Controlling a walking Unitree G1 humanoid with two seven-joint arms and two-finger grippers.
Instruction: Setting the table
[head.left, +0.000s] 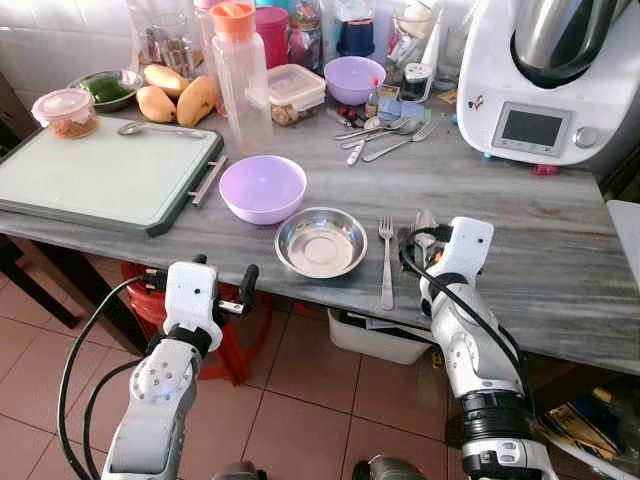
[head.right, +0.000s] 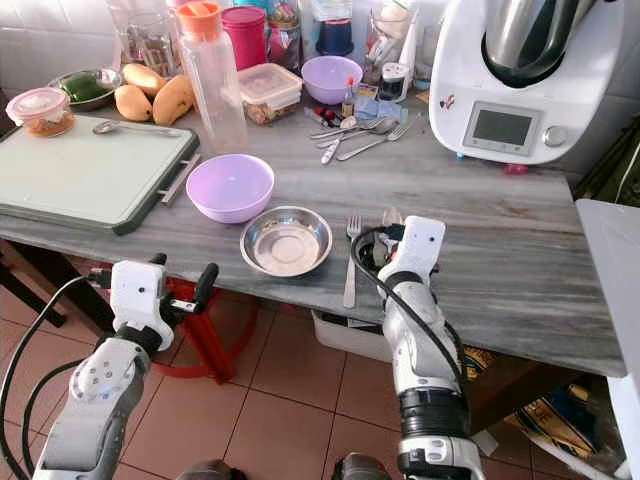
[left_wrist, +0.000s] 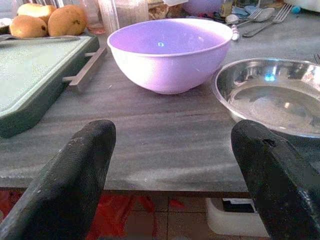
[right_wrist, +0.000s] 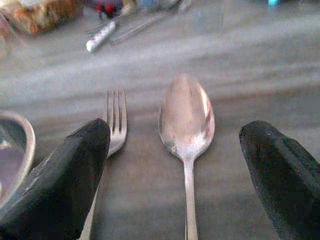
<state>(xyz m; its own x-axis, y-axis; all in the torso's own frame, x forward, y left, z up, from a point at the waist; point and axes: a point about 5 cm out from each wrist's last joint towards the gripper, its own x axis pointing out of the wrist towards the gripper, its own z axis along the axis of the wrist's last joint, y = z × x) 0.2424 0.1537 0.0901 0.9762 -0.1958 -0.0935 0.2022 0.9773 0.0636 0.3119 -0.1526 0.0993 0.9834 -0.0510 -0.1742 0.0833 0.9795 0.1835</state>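
Over the desk's (head.left: 560, 260) near edge, the right end effector (right_wrist: 175, 165) hovers with fingers spread wide around a spoon (right_wrist: 187, 125), beside a fork (head.left: 386, 262) and steel dish (head.left: 321, 242). The left end effector (left_wrist: 170, 175) is released, facing a purple bowl (left_wrist: 167, 52).

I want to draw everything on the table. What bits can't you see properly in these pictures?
- Spoon: in the eye views the right tool and its wrist cover most of it; the right wrist view cuts its handle off.
- Fork: one black finger hides part of it in the right wrist view.
- Far cutlery: blurred in the right wrist view.
- Back jars: cut off by the top edge of the eye views.
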